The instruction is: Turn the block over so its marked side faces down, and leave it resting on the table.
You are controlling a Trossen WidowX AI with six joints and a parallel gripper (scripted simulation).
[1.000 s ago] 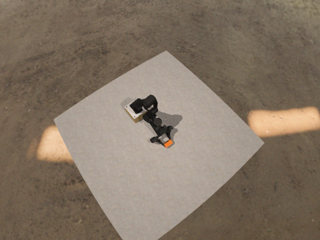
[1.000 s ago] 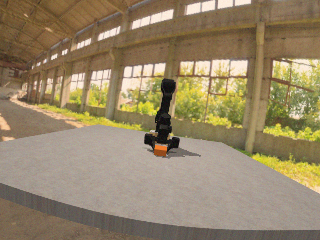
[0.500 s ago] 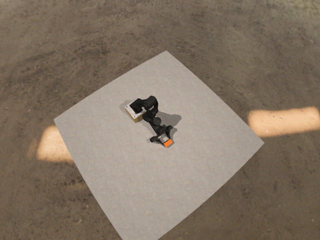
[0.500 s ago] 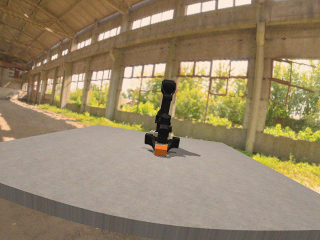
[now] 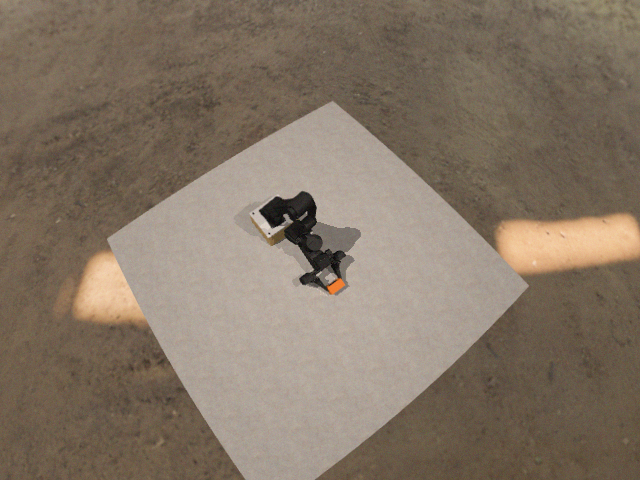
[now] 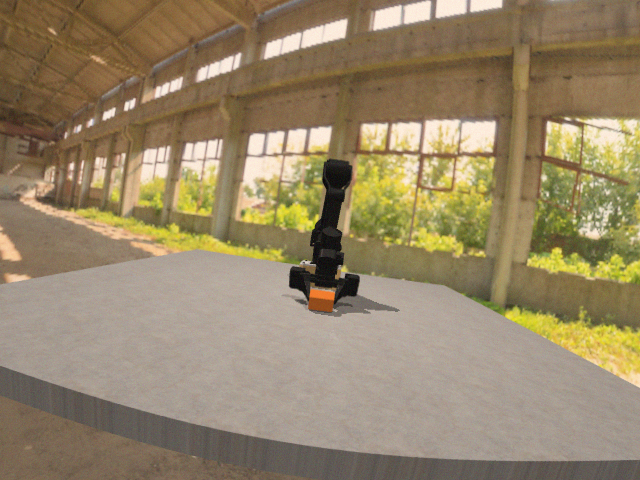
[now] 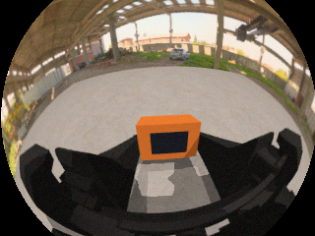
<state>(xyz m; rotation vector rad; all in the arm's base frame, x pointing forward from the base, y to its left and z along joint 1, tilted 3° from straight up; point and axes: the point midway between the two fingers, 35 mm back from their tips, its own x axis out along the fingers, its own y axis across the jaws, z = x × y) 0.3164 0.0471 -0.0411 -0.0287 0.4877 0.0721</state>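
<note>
The orange block (image 5: pixel 337 286) (image 6: pixel 321 301) (image 7: pixel 167 121) is at the table surface in front of the arm. Its dark marked side (image 7: pixel 168 143) faces back toward the wrist camera and the arm's base, roughly upright. Plain orange sides face up and away from the arm. My gripper (image 5: pixel 335 284) (image 6: pixel 321 298) (image 7: pixel 167 137) reaches forward at a low angle and is open at the block, with one black finger spread out to each side. The block's underside is hidden, so I cannot tell whether it fully touches the table.
The grey table (image 5: pixel 330 372) (image 6: pixel 258 372) (image 7: pixel 98 98) extends around the block. The arm's pale base (image 5: pixel 272 233) stands behind the gripper. Shadows of the arm fall beside it. The table's near edge (image 6: pixel 206 439) is well in front of the block.
</note>
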